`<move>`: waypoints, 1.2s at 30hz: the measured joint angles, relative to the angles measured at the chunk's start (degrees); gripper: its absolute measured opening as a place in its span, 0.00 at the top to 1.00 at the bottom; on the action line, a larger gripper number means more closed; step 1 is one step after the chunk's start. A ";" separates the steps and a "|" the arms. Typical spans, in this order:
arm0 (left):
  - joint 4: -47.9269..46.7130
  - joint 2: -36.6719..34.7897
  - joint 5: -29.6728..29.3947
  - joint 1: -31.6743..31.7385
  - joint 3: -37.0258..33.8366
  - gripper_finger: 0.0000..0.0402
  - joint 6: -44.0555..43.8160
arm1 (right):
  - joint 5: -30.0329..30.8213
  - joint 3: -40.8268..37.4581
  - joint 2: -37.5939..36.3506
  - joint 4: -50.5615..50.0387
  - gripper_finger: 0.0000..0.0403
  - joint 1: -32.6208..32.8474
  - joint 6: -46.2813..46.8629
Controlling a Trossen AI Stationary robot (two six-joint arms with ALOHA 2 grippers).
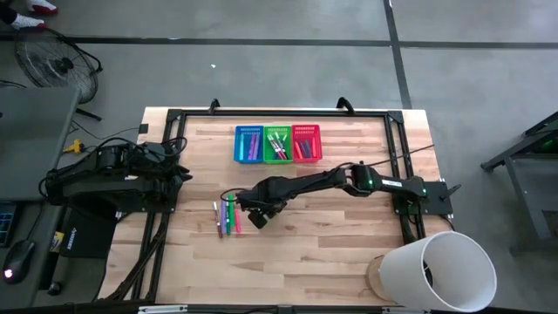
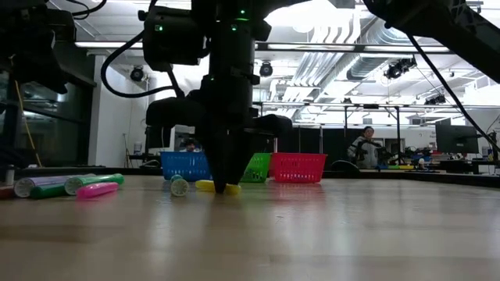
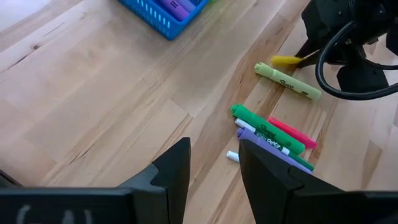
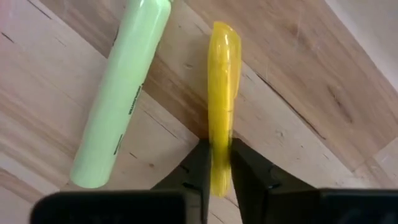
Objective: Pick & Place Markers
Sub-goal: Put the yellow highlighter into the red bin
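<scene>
From the high view, I am seeing the right gripper (image 1: 256,217) reaching to the table's (image 1: 349,253) middle, at the three o'clock side of the loose markers (image 1: 227,215); the left gripper (image 1: 180,166) is waiting at nine o'clock, its fingers standing apart. Three baskets (image 1: 277,144) are sitting at twelve o'clock.

In the low view, it is pressing down on a yellow marker (image 2: 205,186).

The left wrist view is showing green, pink and purple markers (image 3: 273,138) lying together.

On the right wrist view, I am watching the fingers (image 4: 198,171) clamping the yellow marker (image 4: 222,93) (a pale green marker (image 4: 121,93) is lying just beside it).
</scene>
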 joint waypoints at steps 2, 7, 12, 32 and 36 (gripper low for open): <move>0.00 0.02 0.00 0.00 0.00 0.66 0.00 | 0.20 -0.02 0.00 0.02 0.92 0.02 -0.10; 0.00 0.01 0.02 0.01 0.00 0.66 0.00 | -0.84 -0.02 0.00 0.00 0.95 -0.16 -2.61; 0.00 0.02 0.03 0.01 0.00 0.66 -0.02 | -1.00 -0.02 0.00 0.02 0.95 -0.13 -3.02; 0.00 0.02 0.13 0.00 0.00 0.66 -0.35 | -0.88 0.29 -1.37 -0.57 0.95 -0.11 -3.07; -0.02 0.01 0.22 0.01 0.00 0.66 -0.33 | -0.04 0.05 -3.57 -1.51 0.95 -0.55 -2.94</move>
